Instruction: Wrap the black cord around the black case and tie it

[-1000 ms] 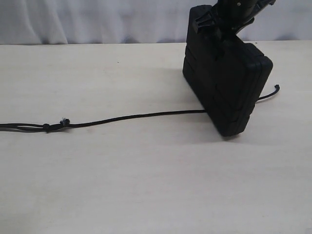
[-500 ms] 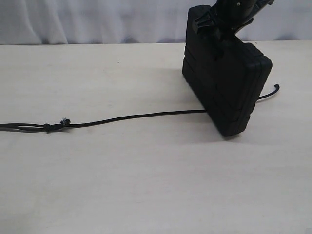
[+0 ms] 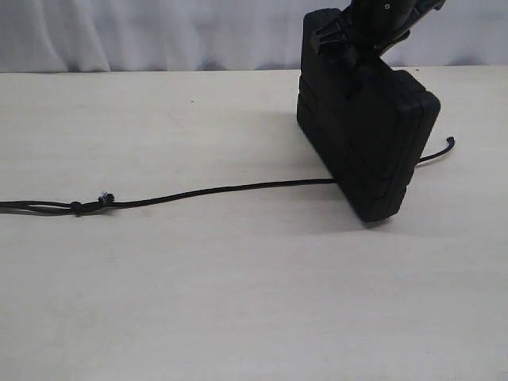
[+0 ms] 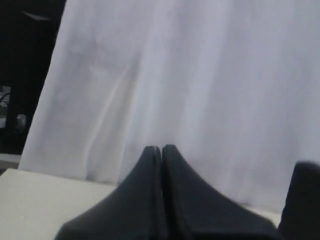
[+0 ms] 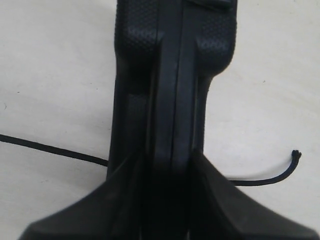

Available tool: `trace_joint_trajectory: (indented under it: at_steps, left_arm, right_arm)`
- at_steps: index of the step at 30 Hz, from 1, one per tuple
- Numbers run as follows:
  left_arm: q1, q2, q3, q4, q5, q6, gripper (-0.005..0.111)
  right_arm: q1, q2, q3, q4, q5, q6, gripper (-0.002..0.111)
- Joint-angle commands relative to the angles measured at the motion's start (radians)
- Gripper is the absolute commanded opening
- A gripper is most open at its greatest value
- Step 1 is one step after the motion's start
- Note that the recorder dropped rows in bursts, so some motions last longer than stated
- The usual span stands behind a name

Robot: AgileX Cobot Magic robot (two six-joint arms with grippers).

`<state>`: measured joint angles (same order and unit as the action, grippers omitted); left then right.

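Observation:
The black case (image 3: 365,135) stands on edge at the table's back right, tilted, with my right gripper (image 3: 361,44) shut on its upper edge. In the right wrist view the case (image 5: 170,75) runs away from my right gripper (image 5: 167,160), whose fingers clamp both faces. The black cord (image 3: 214,190) lies on the table from the left edge, with a small knot (image 3: 103,198), and passes under the case. Its blunt tip (image 3: 451,143) sticks out on the right, also seen as the tip (image 5: 296,154) in the right wrist view. My left gripper (image 4: 162,148) is shut and empty, facing the curtain.
A white curtain (image 3: 159,32) hangs behind the pale table (image 3: 238,302). The cord's left end runs off the left edge of the exterior view. The left arm does not show in the exterior view.
The case has shifted very slightly in the right gripper's hold; the cord and knot lie where they were.

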<state>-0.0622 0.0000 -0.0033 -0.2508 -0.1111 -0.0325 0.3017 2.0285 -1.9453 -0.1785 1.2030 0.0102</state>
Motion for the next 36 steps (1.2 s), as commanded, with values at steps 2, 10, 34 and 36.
trace_joint_trajectory:
  at_steps: [2,10,34,36]
  left_arm:
    - [-0.008,0.0,-0.004,-0.027,-0.117,-0.209,0.0]
    - [-0.008,0.157,-0.32,0.268,0.091,-0.444,0.0]
    - [-0.154,1.581,-0.927,0.122,0.802,0.446,0.056]
    - [-0.154,1.682,-1.0,0.115,0.885,0.444,0.056]
  right_arm:
    - [-0.01,0.037,0.015,0.022,0.018,-0.024,0.004]
    - [-0.01,0.037,0.015,0.022,0.018,-0.024,0.004]
    - [-0.01,0.037,0.015,0.033,0.018,-0.032,0.004]
    - [-0.01,0.037,0.015,0.036,0.018,-0.032,0.004]
